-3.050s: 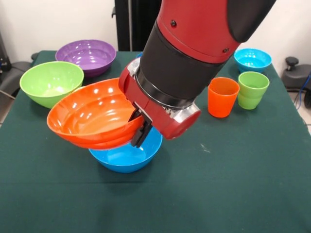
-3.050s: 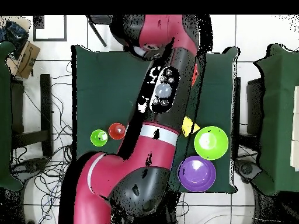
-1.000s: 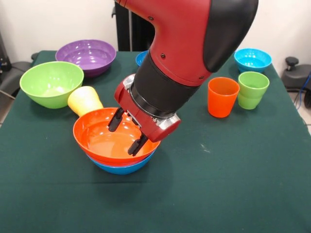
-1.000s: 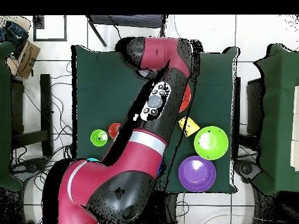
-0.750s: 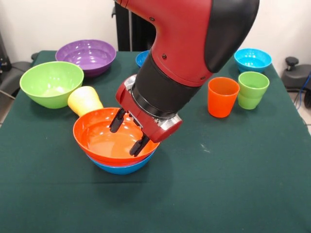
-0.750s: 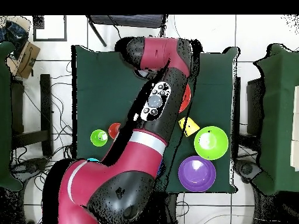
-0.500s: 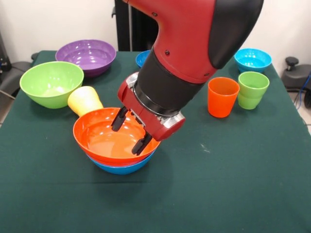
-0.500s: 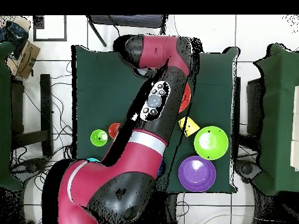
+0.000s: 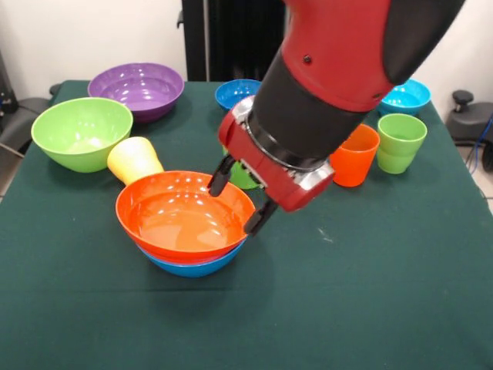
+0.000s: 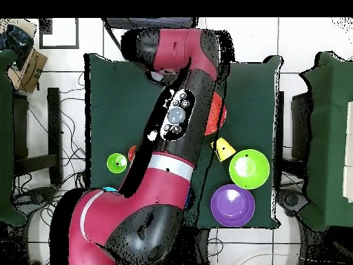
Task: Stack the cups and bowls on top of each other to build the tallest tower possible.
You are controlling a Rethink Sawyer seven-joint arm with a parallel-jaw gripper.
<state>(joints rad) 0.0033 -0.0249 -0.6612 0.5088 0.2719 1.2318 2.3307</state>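
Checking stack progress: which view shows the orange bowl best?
The front view: the orange bowl sits whole, nested in the blue bowl. Overhead, the arm hides all but a red-orange sliver.

In the front view, a nested pair stands near the front of the bench [image 9: 370, 308], left of centre: the upper bowl [image 9: 173, 216] sits inside the lower bowl [image 9: 192, 267]. The tool [image 9: 236, 205] hangs over the upper bowl's right rim. Just behind the tool stands a half-hidden cup [image 9: 243, 179]. The left cup [image 9: 135, 159] lies just behind the pair's left side. Further left and back sits the left-edge bowl [image 9: 81, 132], and behind it, at the far left corner, the corner bowl [image 9: 137, 89]. The middle bowl [image 9: 235, 92] sits at the far edge. On the right, the inner cup [image 9: 356, 158] stands just left of the outer cup [image 9: 400, 141]; behind them sits the far-right bowl [image 9: 408, 96].
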